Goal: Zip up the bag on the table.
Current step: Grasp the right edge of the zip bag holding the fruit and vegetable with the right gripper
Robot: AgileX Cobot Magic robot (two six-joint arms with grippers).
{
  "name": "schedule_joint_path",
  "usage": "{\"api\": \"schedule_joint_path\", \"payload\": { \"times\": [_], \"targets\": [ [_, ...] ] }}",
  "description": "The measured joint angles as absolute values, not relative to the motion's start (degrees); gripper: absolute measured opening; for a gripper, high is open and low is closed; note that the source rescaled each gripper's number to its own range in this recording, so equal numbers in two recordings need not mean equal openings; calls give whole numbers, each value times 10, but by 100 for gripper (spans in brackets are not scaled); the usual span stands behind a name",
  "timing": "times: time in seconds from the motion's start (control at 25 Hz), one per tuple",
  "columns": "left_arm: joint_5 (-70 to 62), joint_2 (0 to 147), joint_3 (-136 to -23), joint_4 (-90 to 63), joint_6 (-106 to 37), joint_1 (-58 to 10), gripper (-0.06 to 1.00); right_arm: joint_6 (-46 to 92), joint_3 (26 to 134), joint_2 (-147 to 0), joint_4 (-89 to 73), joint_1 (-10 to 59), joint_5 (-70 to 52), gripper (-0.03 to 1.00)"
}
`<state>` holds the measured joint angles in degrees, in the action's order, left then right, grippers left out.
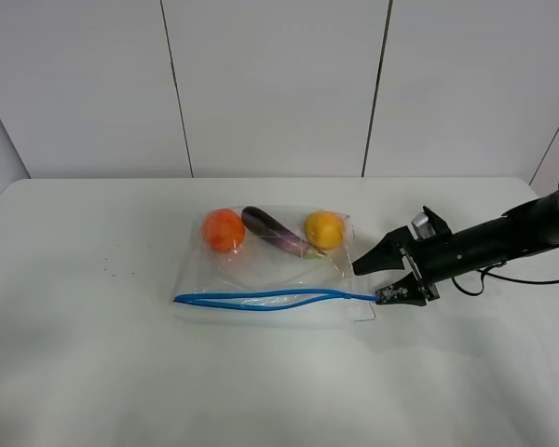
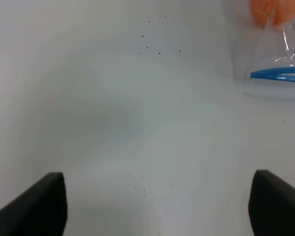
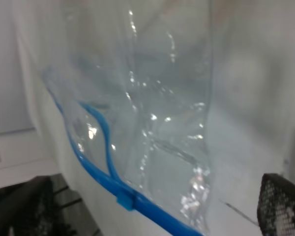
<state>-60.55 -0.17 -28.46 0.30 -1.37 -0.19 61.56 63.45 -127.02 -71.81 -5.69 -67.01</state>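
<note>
The clear bag (image 1: pixel 270 270) lies flat mid-table with an orange fruit (image 1: pixel 224 229), a purple eggplant (image 1: pixel 278 233) and a yellow fruit (image 1: pixel 323 229) inside. Its blue zipper strip (image 1: pixel 261 299) runs along the near edge, and its two strands gape apart in the middle. My right gripper (image 1: pixel 383 278) is open at the bag's right end, one finger close to the strip's end. The right wrist view shows the bag (image 3: pixel 157 113), the strip with its slider (image 3: pixel 125 200), and the open gripper (image 3: pixel 155 209). My left gripper (image 2: pixel 157 206) is open over bare table (image 2: pixel 113 113), well away from the bag's corner (image 2: pixel 278 73).
The white table (image 1: pixel 74 372) stretches wide to the left and in front of the bag. Small dark specks (image 1: pixel 112 273) lie to the left. White wall panels stand behind the far edge. The left arm does not show in the exterior high view.
</note>
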Motion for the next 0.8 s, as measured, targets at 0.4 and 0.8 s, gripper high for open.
{"api": "schedule_joint_path", "payload": {
  "times": [0.4,0.8],
  "targets": [
    [-606,-2,-285,3,-14,-2,100,627,634,-1279,-744,-57,-676,72],
    [-606,-2,-285,3,-14,-2,100,634,634,-1280,-744,-30,-658,68]
  ]
}}
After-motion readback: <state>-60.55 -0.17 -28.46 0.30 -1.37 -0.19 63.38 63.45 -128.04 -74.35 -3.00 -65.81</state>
